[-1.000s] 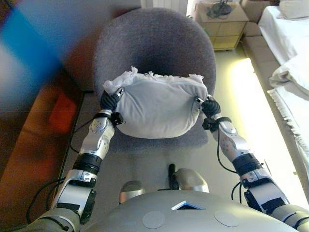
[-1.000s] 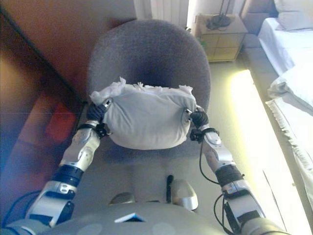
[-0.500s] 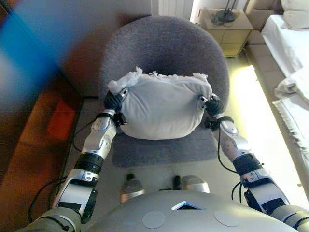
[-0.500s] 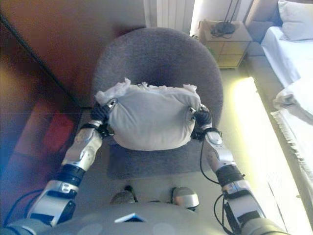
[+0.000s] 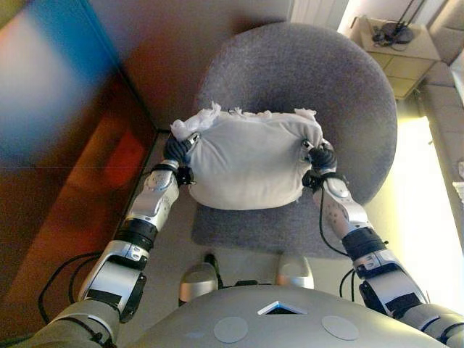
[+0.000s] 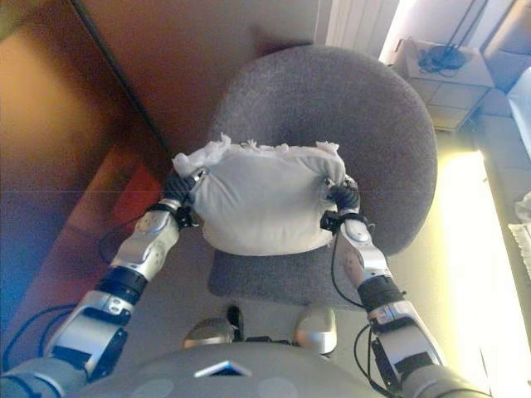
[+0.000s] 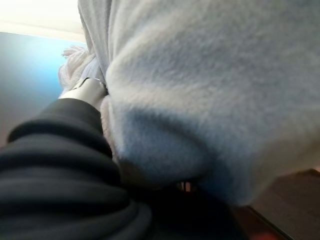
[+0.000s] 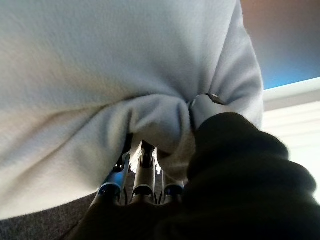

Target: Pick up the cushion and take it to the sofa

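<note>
A white plush cushion is held up between my two hands over the seat of a round grey armchair. My left hand grips the cushion's left end, and my right hand grips its right end. In the left wrist view the cushion fills the frame, with the thumb pressed into its cloth. In the right wrist view the fingers curl under bunched cloth of the cushion. A frilled edge runs along the cushion's top.
A dark wooden wall or cabinet stands close on the left. A white radiator is behind the chair. A pale nightstand with dark cables on it is at the upper right. Light floor runs along the right.
The whole picture has shifted, so the camera has moved: the chair and nightstand now sit further right and the bed is mostly out of view. Both hands still hold the cushion.
</note>
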You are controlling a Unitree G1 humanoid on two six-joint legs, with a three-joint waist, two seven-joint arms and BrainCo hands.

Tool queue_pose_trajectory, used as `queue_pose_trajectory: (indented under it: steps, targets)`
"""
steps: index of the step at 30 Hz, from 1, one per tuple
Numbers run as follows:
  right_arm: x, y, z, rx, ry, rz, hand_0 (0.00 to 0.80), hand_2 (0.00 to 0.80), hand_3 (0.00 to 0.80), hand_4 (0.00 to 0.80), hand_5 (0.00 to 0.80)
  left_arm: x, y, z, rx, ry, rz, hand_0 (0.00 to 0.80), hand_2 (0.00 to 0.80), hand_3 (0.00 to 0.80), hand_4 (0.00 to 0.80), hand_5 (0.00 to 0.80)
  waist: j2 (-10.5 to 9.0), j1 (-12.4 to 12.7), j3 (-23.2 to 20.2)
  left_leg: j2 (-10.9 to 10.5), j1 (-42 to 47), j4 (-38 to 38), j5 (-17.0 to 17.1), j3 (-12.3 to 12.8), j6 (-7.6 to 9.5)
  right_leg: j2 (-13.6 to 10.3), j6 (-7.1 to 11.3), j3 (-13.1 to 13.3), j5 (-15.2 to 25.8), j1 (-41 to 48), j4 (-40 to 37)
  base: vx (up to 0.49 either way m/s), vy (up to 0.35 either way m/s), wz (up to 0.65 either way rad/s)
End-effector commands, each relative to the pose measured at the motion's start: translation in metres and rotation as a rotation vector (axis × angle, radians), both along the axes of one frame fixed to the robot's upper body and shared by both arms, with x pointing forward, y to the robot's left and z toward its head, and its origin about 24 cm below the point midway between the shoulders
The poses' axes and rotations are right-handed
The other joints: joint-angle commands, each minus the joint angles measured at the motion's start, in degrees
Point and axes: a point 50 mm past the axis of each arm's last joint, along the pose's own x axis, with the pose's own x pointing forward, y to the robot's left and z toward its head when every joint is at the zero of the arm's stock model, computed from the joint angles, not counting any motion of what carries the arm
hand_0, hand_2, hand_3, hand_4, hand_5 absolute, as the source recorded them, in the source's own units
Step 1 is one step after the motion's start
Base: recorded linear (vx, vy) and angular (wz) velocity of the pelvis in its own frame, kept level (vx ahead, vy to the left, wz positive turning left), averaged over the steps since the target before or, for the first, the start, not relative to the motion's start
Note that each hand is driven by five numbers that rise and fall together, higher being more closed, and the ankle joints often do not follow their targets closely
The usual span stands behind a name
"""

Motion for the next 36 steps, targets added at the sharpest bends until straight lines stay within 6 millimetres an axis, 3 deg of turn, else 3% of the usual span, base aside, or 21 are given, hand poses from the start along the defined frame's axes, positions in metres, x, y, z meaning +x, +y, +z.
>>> queue_pose_trajectory:
  steps: [1, 6, 12, 16, 24, 30, 36]
  targets:
    - [0.047, 0.004, 0.076, 0.113, -0.288, -0.007, 0.8, 0.8, 0.8, 0.8, 0.8, 0.027, -0.02, 0.054, 0.013, -0.202, -0.062, 0.8, 0.8, 0.8, 0.8, 0.8, -2.16, 1.59, 1.46, 5.07, -0.95, 12.08, -8.36, 2.0, -2.17, -2.32, 2.92, 2.37, 4.61, -2.66, 0.81, 0.126, -0.12, 0.33]
    - [0.055, -0.004, 0.089, 0.053, -0.296, -0.017, 0.8, 0.8, 0.8, 0.8, 0.8, 0.03, -0.017, 0.059, 0.014, -0.19, -0.021, 0.8, 0.8, 0.8, 0.8, 0.8, -1.92, 2.51, 3.45, 8.25, -5.48, 15.27, -7.53, 0.52, -3.81, -1.35, 2.98, 1.83, 1.85, -3.97, 3.18, 0.052, -0.074, -0.08]
    - [0.073, -0.011, 0.122, -0.026, -0.362, -0.034, 0.8, 0.8, 0.8, 0.8, 0.8, 0.041, -0.024, 0.075, 0.007, -0.227, -0.012, 0.8, 0.8, 0.8, 0.8, 0.8, -1.94, 2.46, 7.58, 9.94, -10.58, 18.45, -7.26, -1.21, -4.86, -0.93, 2.47, 2.31, 0.2, -9.24, 8.76, -0.085, -0.028, 0.04]
    - [0.08, -0.028, 0.13, -0.02, -0.363, -0.059, 0.8, 0.8, 0.8, 0.8, 0.8, 0.042, -0.04, 0.078, -0.134, -0.189, -0.069, 0.8, 0.8, 0.8, 0.8, 0.8, -2.65, 3.0, 9.36, 10.48, -13.55, 21.63, -8.09, -2.64, -5.24, -0.98, 2.49, 1.89, -0.38, -11.22, 11.58, -0.02, -0.084, 0.04]
    - [0.107, -0.041, 0.182, -0.151, -0.403, -0.1, 0.8, 0.8, 0.8, 0.8, 0.8, 0.052, -0.058, 0.108, -0.137, -0.299, -0.066, 0.8, 0.8, 0.8, 0.8, 0.8, -2.81, 5.37, 12.11, 9.74, -18.1, 23.15, -7.45, -5.64, -6.31, -1.39, 2.32, 0.78, -0.52, -13.53, 12.79, -0.049, -0.055, 0.05]
    - [0.117, -0.029, 0.205, -0.278, -0.403, -0.019, 0.8, 0.8, 0.8, 0.8, 0.8, 0.052, -0.056, 0.109, -0.149, -0.313, -0.014, 0.8, 0.8, 0.8, 0.8, 0.8, -3.32, 7.33, 12.43, 9.51, -18.11, 21.66, -6.07, -7.27, -7.07, -1.28, 2.38, -0.36, -0.44, -12.34, 11.45, 0.036, -0.045, 0.09]
    - [0.123, -0.034, 0.224, -0.367, -0.391, -0.049, 0.8, 0.8, 0.8, 0.8, 0.8, 0.05, -0.059, 0.113, -0.164, -0.351, -0.035, 0.8, 0.8, 0.8, 0.8, 0.8, -3.4, 9.07, 12.36, 9.1, -17.61, 18.5, -4.08, -8.13, -7.49, -0.83, 2.44, -1.62, -0.52, -10.49, 9.05, 0.034, -0.013, 0.14]
